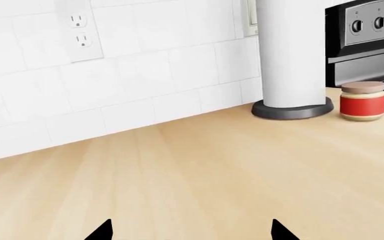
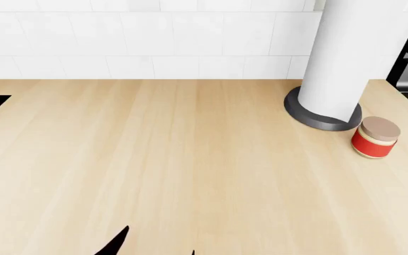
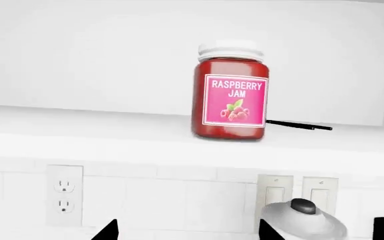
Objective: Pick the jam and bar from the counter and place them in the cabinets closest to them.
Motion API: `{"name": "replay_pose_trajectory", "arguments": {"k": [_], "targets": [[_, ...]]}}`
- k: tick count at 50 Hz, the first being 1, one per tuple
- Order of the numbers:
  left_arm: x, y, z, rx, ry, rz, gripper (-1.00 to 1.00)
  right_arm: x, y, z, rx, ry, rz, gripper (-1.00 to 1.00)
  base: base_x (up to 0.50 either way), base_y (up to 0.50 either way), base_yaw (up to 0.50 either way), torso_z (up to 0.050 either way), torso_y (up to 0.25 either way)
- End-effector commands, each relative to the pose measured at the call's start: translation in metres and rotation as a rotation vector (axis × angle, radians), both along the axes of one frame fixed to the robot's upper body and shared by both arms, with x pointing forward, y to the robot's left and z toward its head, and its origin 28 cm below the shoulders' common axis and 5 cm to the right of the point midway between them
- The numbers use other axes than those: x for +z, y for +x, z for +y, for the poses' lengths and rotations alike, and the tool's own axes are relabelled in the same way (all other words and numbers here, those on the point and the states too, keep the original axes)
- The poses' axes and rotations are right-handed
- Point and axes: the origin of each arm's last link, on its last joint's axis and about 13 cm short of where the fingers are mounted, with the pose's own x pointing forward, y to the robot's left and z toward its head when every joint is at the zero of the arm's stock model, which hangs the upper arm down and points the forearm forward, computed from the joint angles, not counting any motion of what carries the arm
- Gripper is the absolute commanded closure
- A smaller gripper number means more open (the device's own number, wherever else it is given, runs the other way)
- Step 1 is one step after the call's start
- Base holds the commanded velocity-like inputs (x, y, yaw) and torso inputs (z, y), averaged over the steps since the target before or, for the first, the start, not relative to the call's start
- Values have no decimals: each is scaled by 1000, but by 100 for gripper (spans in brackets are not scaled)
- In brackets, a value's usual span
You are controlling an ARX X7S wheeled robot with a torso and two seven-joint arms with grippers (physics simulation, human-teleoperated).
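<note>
Centre of the right wrist frame: the jam [image 3: 231, 90] stands upright on a white cabinet shelf [image 3: 78, 130], ahead of the right gripper [image 3: 186, 231], whose tips sit apart, holding nothing. Left gripper [image 1: 190, 232] hovers spread over the counter [image 1: 212, 170]. Where the bar is can't be made out for certain in any view, so nearer arm unclear

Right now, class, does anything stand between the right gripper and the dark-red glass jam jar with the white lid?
Nothing visible does. The jam jar stands upright on the white shelf, apart from the open right gripper. A thin black rod lies on the shelf beside the jar, not between them.
</note>
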Motion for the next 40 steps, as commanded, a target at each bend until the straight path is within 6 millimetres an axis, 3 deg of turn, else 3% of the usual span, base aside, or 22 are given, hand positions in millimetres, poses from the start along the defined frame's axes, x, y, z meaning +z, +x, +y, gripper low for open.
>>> {"name": "replay_pose_trajectory", "arguments": {"k": [1,9,28,40], "targets": [[-1,0,0,-2,3,3,-100,-22,1,2,39,2,59,-100,0,0,0,0,0],[-2,1,-1,-4,5,5,-100,-42,9,9,71,-19,120,-100,0,0,0,0,0],[-4,4,2,-1,0,14,-100,-93,50,21,85,-53,246,-100,0,0,0,0,0],[-2,3,2,-1,0,10,-100,-115,60,23,97,-52,303,-100,0,0,0,0,0]]}}
